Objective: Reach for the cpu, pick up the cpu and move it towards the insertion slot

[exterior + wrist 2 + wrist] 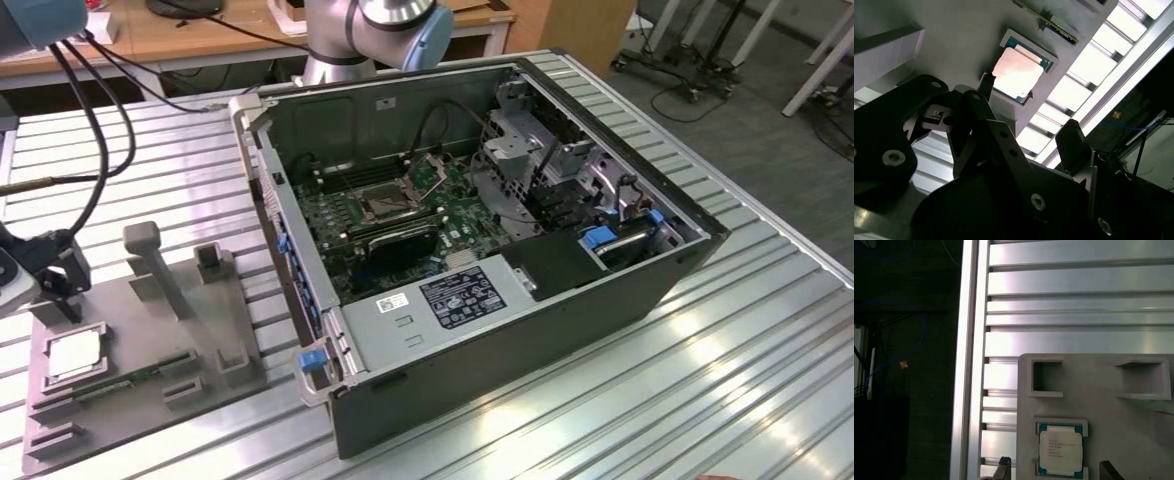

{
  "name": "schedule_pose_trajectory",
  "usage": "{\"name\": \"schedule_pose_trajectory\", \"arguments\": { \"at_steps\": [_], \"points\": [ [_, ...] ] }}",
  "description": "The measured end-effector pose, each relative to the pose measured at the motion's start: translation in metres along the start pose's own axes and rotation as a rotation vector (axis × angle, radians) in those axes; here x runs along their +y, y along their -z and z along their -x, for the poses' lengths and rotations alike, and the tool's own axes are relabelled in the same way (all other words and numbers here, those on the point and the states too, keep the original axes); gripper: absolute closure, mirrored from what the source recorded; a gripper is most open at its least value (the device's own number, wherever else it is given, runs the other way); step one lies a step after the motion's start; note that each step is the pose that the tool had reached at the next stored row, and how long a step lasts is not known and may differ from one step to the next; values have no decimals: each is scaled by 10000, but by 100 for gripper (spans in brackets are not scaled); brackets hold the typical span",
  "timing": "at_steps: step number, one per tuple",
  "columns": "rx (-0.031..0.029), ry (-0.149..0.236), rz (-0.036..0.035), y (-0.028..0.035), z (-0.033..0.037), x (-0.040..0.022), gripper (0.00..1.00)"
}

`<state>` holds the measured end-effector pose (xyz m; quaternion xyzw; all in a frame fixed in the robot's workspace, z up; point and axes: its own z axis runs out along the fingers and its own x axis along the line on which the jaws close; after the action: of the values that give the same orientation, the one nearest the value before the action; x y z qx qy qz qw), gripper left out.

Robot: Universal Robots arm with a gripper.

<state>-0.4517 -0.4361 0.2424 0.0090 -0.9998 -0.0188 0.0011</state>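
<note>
Fingers spread wide, hovering over cpu: silvery top, green rim, flat in grey tray near bench edge.

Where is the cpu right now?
At the exterior view's left, the cpu lies in the square recess of the grey tray, next to the memory stick, outside the computer case.

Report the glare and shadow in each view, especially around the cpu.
Exterior view: bright reflections streak the table, and the cpu is evenly lit. Second wrist view: the cpu's lid glares pinkish white, and the claw is a dark silhouette. First wrist view: the table's slats shine, and the cpu shows no glare.
</note>
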Motion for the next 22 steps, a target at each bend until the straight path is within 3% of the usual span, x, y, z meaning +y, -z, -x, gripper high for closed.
{"name": "schedule_pose_trajectory", "arguments": {
  "at_steps": [7,22],
  "points": [
    [-1,0,0,-116,0,-5,24],
    [0,0,0,-142,0,-6,24]
  ]
}}
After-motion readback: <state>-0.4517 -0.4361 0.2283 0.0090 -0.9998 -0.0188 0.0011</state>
